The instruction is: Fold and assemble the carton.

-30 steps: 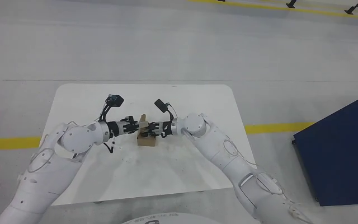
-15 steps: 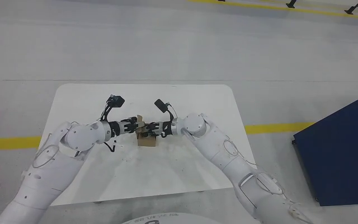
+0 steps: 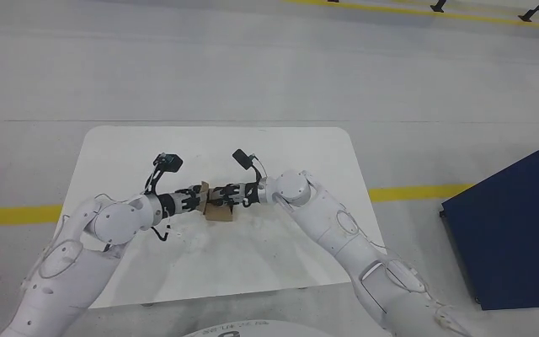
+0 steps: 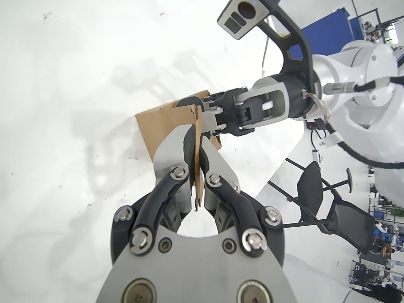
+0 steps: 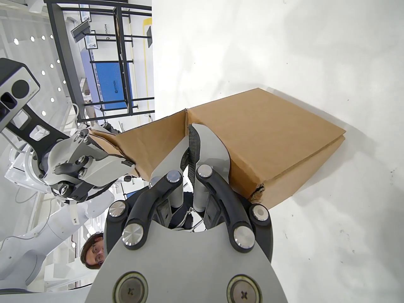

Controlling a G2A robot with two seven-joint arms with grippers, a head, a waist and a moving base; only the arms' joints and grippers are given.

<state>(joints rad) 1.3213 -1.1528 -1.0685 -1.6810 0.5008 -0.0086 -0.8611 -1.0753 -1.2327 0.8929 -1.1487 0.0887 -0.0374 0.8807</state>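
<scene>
Possibly the flap (image 5: 139,146) tears at its fold, since the left gripper (image 4: 196,141) and the right gripper (image 5: 194,140) are both clenched on the carton (image 5: 268,133), which lies near the middle of the table (image 3: 286,152), and may pull against each other.

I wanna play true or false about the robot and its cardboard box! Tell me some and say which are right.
1. The carton is brown cardboard. True.
2. The left gripper pinches part of the carton. True.
3. The carton lies on the floor. False: it is on the white table.
4. The right gripper hangs far from the carton. False: it is shut on the carton's edge.
</scene>
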